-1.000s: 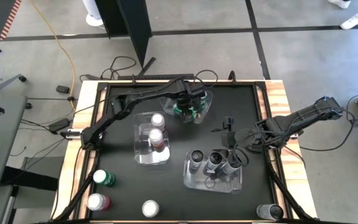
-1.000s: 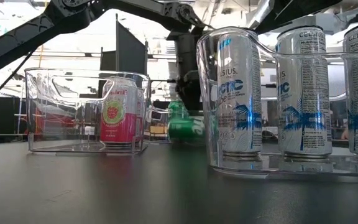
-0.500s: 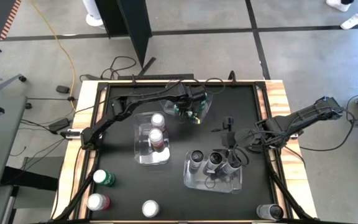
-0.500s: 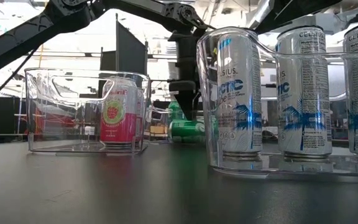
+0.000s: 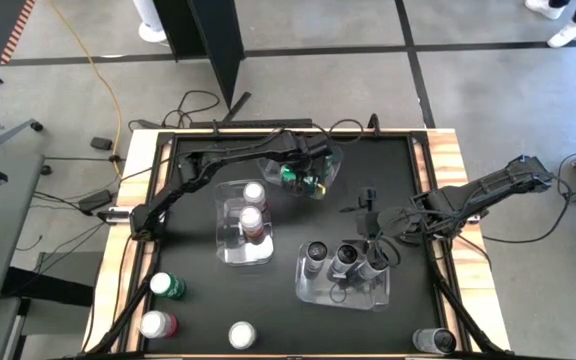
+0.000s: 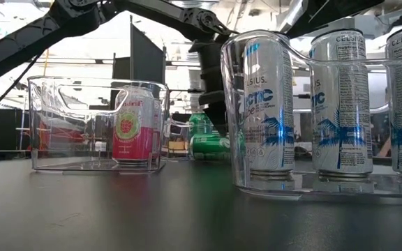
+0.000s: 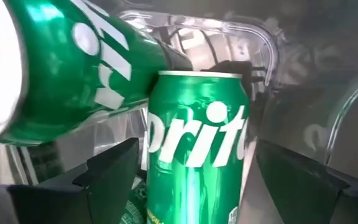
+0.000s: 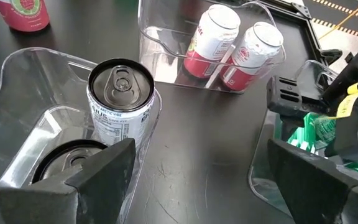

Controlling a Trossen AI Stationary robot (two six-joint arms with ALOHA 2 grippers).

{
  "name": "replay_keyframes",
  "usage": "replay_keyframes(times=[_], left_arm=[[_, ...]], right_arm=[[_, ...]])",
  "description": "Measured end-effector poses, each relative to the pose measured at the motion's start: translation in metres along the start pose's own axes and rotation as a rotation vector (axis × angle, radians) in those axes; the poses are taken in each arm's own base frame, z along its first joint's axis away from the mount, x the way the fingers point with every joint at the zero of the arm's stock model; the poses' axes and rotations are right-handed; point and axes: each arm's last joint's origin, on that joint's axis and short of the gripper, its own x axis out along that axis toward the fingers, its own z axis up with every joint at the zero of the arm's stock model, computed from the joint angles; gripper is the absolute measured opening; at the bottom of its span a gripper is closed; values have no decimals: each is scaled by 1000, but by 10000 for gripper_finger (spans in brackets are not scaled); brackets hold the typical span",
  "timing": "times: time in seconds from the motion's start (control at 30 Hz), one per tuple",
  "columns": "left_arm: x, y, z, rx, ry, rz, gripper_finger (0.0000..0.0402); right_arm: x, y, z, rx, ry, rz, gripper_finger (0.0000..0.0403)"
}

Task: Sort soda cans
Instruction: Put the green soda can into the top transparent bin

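In the clear far bin (image 5: 334, 160) lie two green soda cans. One (image 7: 194, 155) shows between the fingers of my left gripper (image 7: 197, 186), which reaches down into the bin, open, a finger close on either side of it. The other (image 7: 73, 68) stands upright beside it. In the low view one green can (image 6: 211, 146) lies on its side. My right gripper (image 8: 204, 180) hovers open over the bin (image 5: 308, 285) with three dark cans (image 5: 344, 258).
A middle bin (image 5: 224, 245) holds two red-pink cans (image 5: 252, 220). Near the front edge stand loose cans: a green one (image 5: 166, 286), a red one (image 5: 156, 325), one with a silver top (image 5: 242, 335) and a dark one (image 5: 433, 342).
My left gripper has sunk a little into the far bin, rolled about its own line and opened, letting go of the green can. That can, held just above the bin floor a second ago, now lies on its side in the bin.
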Motion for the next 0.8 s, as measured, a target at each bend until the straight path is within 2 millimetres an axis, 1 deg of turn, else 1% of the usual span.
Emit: replay_keyframes(times=[0.13, 0.2, 0.27, 0.37, 0.43, 0.5, 0.8], left_arm=[[13, 3, -6, -18, -31, -44, 321], [16, 2, -7, -7, -15, -33, 321], [21, 2, -7, -34, -7, -25, 321], [15, 5, -10, -142, 6, -9, 321], [16, 8, -12, -193, 9, 0, 321], [16, 11, -14, -189, 8, -6, 321], [27, 6, -19, -117, 34, -39, 321]], right_arm=[[0, -1, 0, 5, 1, -5, 379], [1, -2, 0, 6, 0, -7, 379], [1, -2, 0, 7, 1, -7, 379], [1, -2, 0, 7, 0, -7, 379], [1, -2, 0, 7, -1, -6, 379], [1, -2, 0, 7, -1, -7, 379], [1, -2, 1, 9, -5, -7, 379]])
